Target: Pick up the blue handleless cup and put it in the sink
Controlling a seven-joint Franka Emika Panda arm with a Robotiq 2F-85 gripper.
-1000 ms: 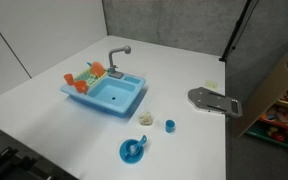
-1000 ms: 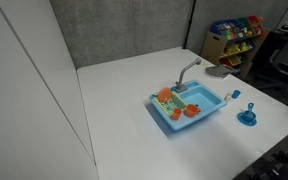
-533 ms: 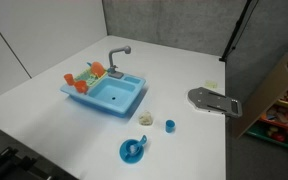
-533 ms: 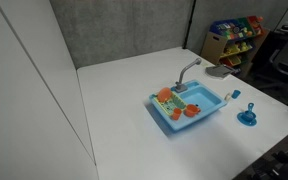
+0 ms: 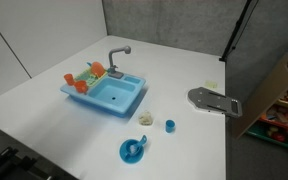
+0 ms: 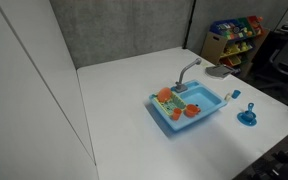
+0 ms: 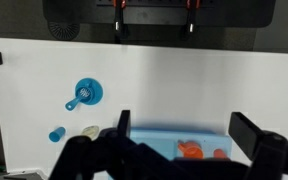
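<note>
Nothing has shifted: the gripper (image 7: pixel 184 140) hangs wide open and empty, the blue handleless cup (image 7: pixel 56 133) sits untouched at lower left, so pick-up hasn't begun.

Smooth light-blue plastic sink (image 5: pixel 106 97), matt white table (image 5: pixel 44 90), tiny plastic blue handleless cup (image 5: pixel 170 126).

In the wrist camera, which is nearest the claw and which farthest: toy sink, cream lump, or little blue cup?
1. The sink, showing between the fingers of the open gripper.
2. The cream lump, left of it in the picture.
3. The blue handleless cup, farther left still.
</note>
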